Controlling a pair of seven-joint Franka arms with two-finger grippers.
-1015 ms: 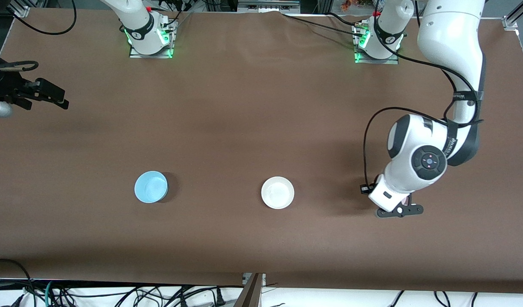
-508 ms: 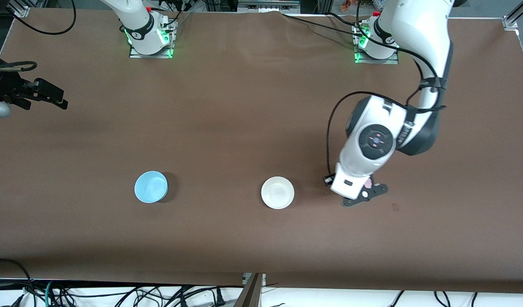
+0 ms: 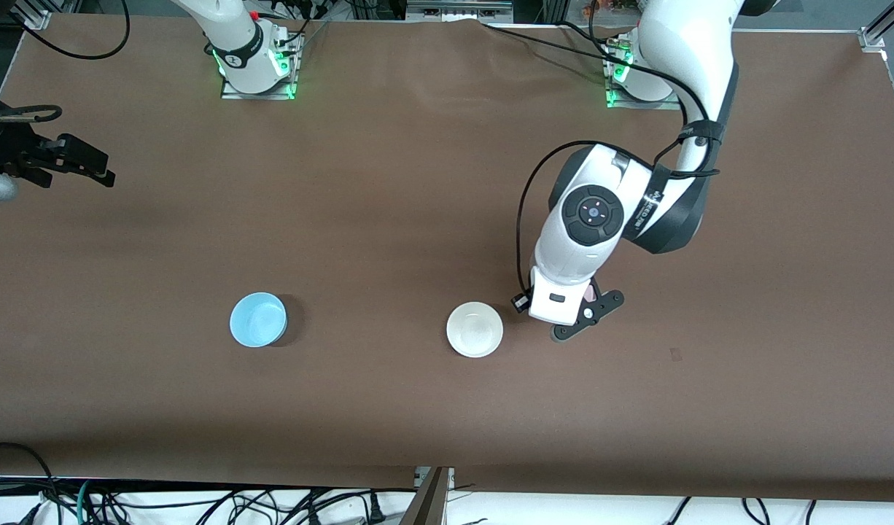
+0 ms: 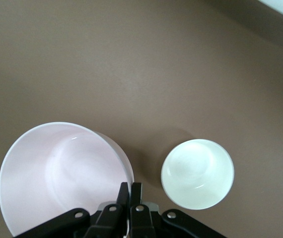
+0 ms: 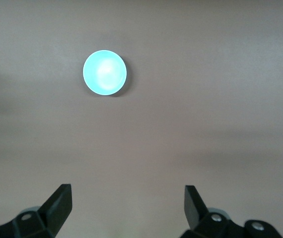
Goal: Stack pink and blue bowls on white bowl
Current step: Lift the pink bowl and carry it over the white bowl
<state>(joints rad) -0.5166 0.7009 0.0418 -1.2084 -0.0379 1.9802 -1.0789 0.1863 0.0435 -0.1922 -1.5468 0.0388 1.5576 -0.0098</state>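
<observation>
The white bowl (image 3: 475,329) (image 4: 197,173) sits on the brown table near its middle. My left gripper (image 3: 574,321) (image 4: 130,187) is shut on the rim of the pale pink bowl (image 4: 62,173), which hangs over the table just beside the white bowl, toward the left arm's end. In the front view only a pink sliver (image 3: 587,293) shows under the wrist. The light blue bowl (image 3: 257,319) (image 5: 105,72) stands alone toward the right arm's end. My right gripper (image 3: 90,162) (image 5: 126,198) waits open and empty, high over that end of the table.
A brown cloth (image 3: 389,182) covers the whole table. The arm bases (image 3: 256,65) (image 3: 640,76) stand along its edge farthest from the front camera. Cables (image 3: 199,503) hang below the nearest edge.
My left arm has swung from its own end of the table toward the white bowl, carrying the pink bowl. The right arm and the other two bowls have not moved.
</observation>
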